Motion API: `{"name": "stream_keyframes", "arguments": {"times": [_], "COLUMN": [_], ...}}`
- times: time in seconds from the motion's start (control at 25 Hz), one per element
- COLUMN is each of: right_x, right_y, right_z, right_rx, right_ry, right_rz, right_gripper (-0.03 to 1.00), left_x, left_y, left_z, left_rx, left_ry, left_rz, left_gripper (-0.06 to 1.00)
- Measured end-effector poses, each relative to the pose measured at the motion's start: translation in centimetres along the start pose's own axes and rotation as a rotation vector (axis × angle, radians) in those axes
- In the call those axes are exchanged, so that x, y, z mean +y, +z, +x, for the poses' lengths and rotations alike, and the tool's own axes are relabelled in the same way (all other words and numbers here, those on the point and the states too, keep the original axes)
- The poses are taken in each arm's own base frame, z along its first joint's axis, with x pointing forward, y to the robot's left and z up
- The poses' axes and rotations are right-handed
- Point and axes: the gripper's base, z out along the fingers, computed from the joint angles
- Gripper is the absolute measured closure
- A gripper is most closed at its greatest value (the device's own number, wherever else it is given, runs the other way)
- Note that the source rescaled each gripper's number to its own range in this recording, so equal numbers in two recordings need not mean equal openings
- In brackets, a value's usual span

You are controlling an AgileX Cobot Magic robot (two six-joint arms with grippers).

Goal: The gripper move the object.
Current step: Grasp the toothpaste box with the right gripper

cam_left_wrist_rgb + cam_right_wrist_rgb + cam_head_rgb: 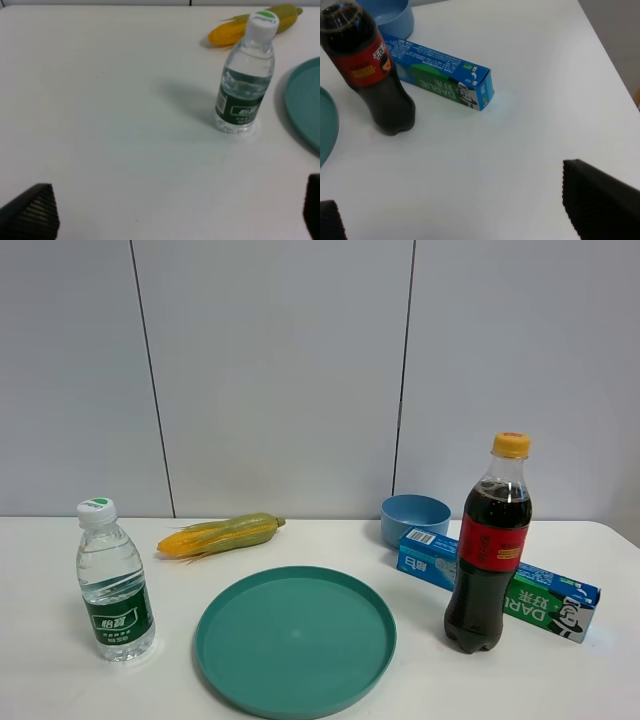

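The blue and green DARLIE toothpaste box (556, 603) lies flat on the white table at the right, behind the cola bottle (489, 550), which hides its middle. In the right wrist view the box (440, 76) lies beyond my right gripper (462, 215), which is open and empty and well short of it. The cola bottle (376, 75) stands touching or just in front of the box. My left gripper (172, 217) is open and empty over bare table, short of the water bottle (245, 80). Neither gripper shows in the exterior view.
A teal plate (295, 640) lies at the front middle. A clear water bottle (113, 585) stands at the left, a corn cob (220, 535) behind it. A light blue bowl (414, 517) sits behind the box's far end. The table's right edge is near the box.
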Motion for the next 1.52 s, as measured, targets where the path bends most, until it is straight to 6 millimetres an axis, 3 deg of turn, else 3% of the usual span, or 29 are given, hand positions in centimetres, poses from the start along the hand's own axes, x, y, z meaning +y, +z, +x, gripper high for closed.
{"name": "stream_keyframes", "arguments": {"times": [0.04,1.52], "right_x": [0.0,0.0], "right_y": [0.0,0.0], "right_z": [0.0,0.0], "right_rx": [0.0,0.0], "right_ry": [0.0,0.0], "right_rz": [0.0,0.0], "right_gripper": [0.18,0.18], "left_x": [0.0,0.0], "left_y": [0.0,0.0], "left_z": [0.0,0.0], "left_rx": [0.0,0.0], "left_ry": [0.0,0.0], "left_rz": [0.0,0.0], "left_gripper": [-0.06,-0.06]}}
